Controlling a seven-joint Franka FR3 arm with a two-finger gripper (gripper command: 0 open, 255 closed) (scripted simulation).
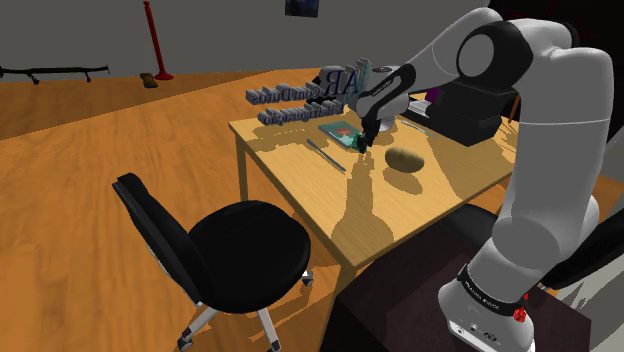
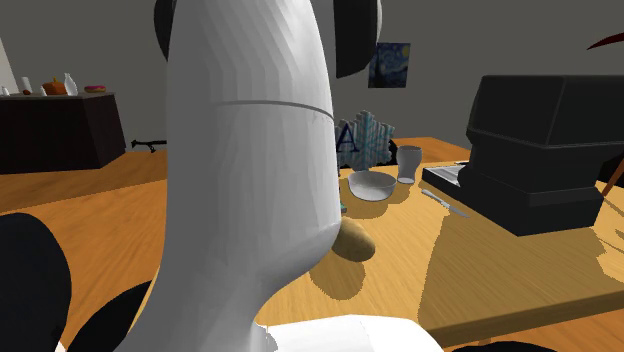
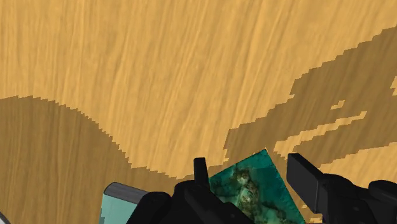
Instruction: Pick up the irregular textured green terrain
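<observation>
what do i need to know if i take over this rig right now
Gripper: open, low over the table, one finger on each side of a corner of the green terrain piece, not clamped on it.
Terrain piece: lying flat on the wooden table, near a brown lump.
Done: the gripper is lined up around the piece.
Left: close on it, check the hold, lift it off the table.
</observation>
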